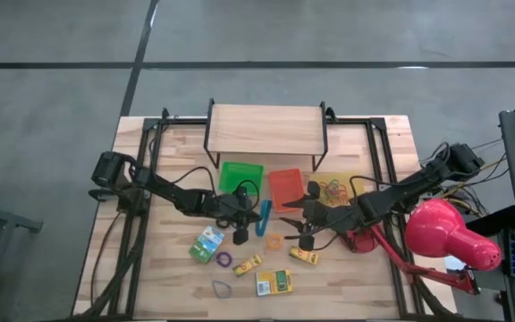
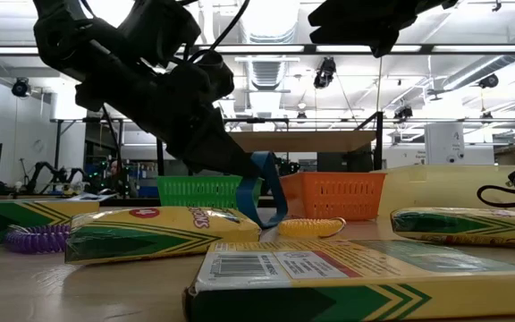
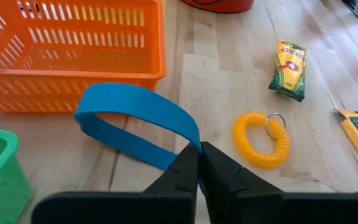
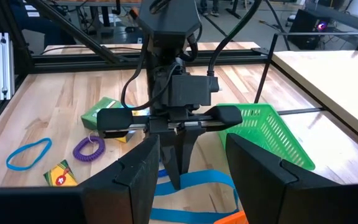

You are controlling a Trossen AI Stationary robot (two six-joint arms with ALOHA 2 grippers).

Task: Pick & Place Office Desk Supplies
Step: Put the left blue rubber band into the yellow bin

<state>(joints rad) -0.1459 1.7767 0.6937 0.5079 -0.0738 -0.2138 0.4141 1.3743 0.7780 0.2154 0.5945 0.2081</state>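
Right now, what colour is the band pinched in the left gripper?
Blue: a wide band in the left gripper, clearest in the left wrist view.

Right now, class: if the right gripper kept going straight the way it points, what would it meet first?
Most likely the left gripper, shut on the blue rubber band. In the right wrist view both lie directly ahead of the open right gripper. Depth is unclear, so which of the two comes first is uncertain.

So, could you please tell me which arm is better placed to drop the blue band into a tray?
Left, probably. Its pincer is shut on the blue band beside the orange tray; the right pincer hangs open, holding nothing.
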